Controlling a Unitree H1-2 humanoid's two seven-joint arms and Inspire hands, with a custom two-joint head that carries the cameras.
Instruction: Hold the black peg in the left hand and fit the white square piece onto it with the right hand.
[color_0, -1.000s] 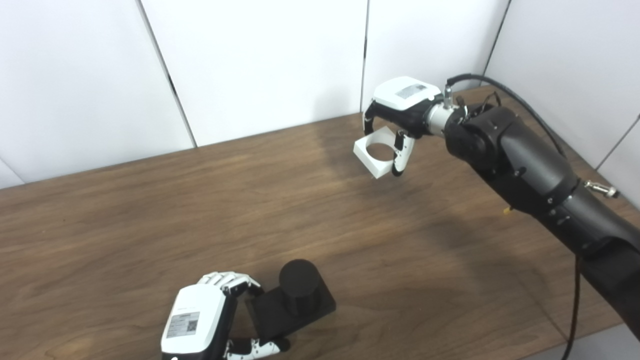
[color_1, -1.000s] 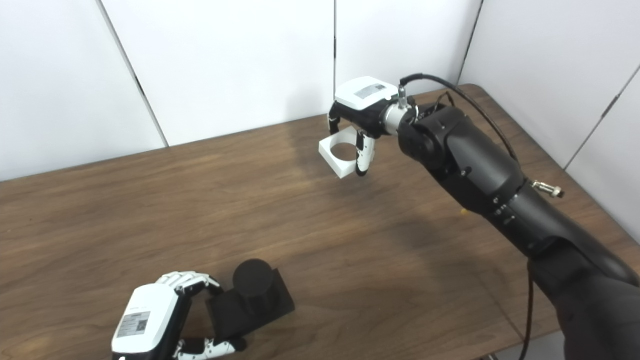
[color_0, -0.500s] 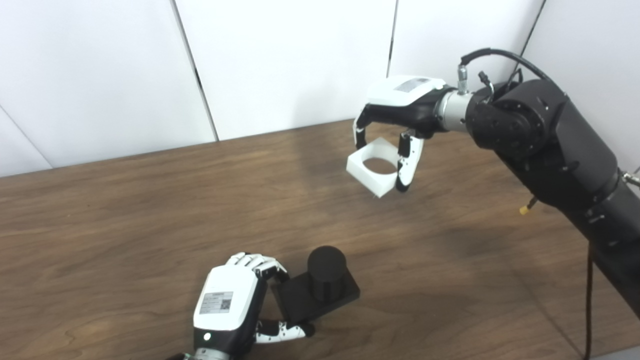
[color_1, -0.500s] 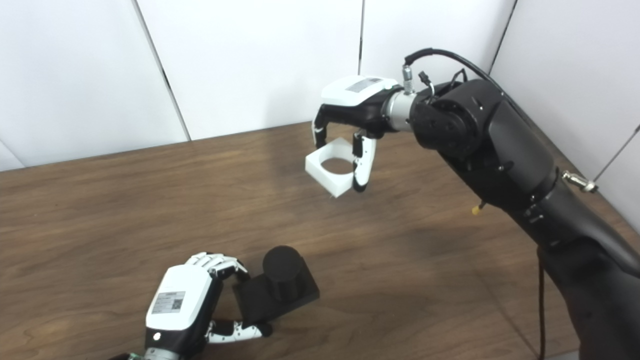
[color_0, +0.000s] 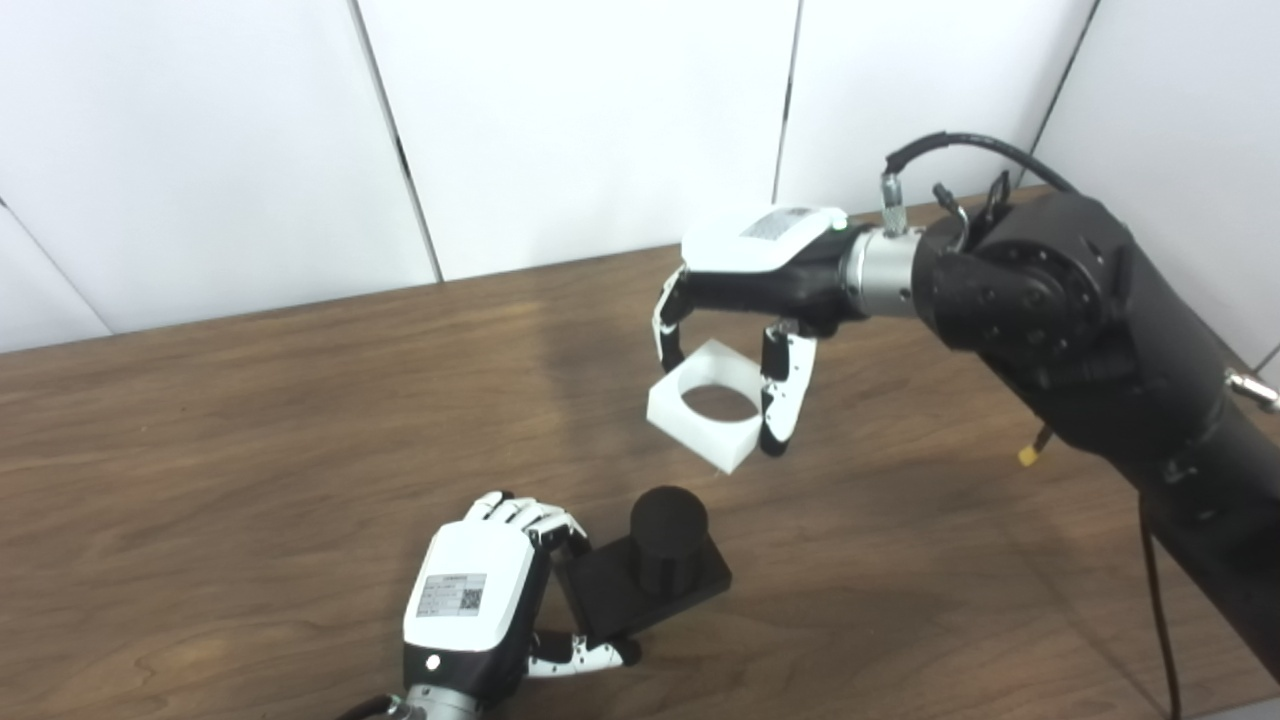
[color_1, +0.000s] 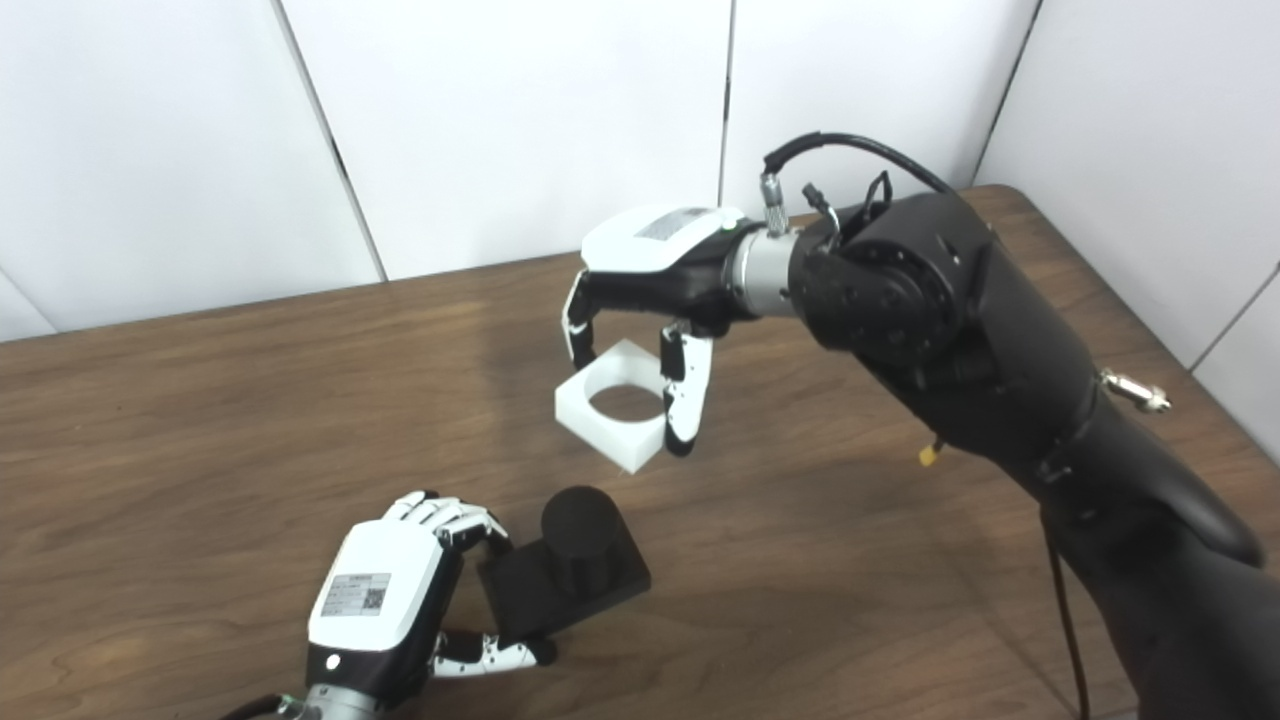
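Two hands, one peg, one square piece. Left eye view: left hand (color_0: 470, 605), lower centre, fingers pinching the black peg (color_0: 655, 570) by its base on the bench (color_0: 250, 420). Right eye view: right hand (color_1: 655, 270), frame centre, fingers gripping the white square piece (color_1: 612, 405) in the air, up-right of the peg, apart.

We note the left hand (color_0: 478, 600) near the front edge of the wooden table (color_0: 250, 420), its fingers and thumb closed on the flat base of the black peg (color_0: 655, 570). The peg's round post stands upright. The right hand (color_0: 745, 300) is held above the middle of the table, clear of the surface, palm down, gripping the white square piece (color_0: 700, 420) between fingers and thumb. The piece has a round hole and hangs slightly tilted, above and beyond the peg, not touching it.
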